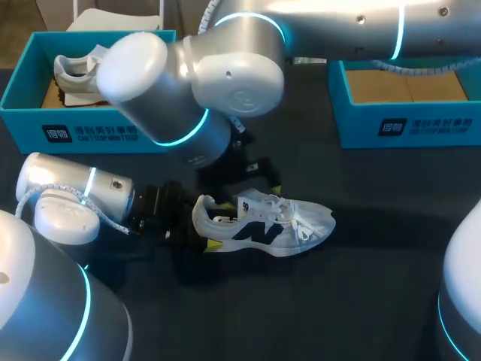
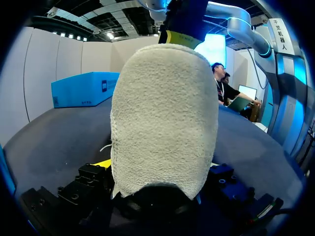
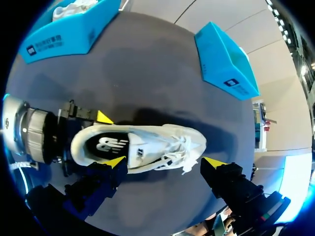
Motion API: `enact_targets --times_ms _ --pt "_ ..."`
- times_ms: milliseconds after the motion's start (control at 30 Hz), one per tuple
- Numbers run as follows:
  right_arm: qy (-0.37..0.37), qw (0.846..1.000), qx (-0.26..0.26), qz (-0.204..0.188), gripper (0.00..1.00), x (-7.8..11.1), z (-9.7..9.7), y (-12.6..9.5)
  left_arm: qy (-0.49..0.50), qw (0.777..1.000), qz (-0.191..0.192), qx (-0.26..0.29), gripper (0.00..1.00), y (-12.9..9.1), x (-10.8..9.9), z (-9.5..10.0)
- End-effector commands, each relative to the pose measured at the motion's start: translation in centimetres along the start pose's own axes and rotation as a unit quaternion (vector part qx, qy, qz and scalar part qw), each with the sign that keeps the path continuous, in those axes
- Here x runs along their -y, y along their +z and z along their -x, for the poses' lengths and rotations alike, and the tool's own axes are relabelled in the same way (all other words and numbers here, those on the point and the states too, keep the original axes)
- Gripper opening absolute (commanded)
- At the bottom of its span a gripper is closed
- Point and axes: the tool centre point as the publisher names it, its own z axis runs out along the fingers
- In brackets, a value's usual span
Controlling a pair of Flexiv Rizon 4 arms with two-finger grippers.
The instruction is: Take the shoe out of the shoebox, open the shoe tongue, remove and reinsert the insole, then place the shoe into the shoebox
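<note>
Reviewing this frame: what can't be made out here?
1. Whether left gripper grips the shoe: heel fills left wrist view.
2. Head view: right gripper partly hidden under right arm.
3. Head view: second shoe in left box partly behind that arm.

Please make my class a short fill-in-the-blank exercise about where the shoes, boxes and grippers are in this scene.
1. The white shoe lies on the ___, outside both boxes.
2. The left gripper is shut on its ___.
3. The right gripper, over that shoe, is ___.
4. The other shoe sits in the shoebox at the robot's ___.
Missing words: table; heel; open; left.
</note>
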Motion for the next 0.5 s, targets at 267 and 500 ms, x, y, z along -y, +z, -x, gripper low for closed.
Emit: enact_targets --times_ms 267,500 --pt "0.344 0.939 -0.011 -0.003 1.00 0.2 -2.0 0.5 0.000 1.000 0.002 0.000 0.00 0.2 -0.4 0.5" --pt "0.346 0.938 -0.013 -0.007 1.00 -0.1 -2.7 1.5 0.000 1.000 0.002 0.000 0.00 0.2 -0.4 0.5"
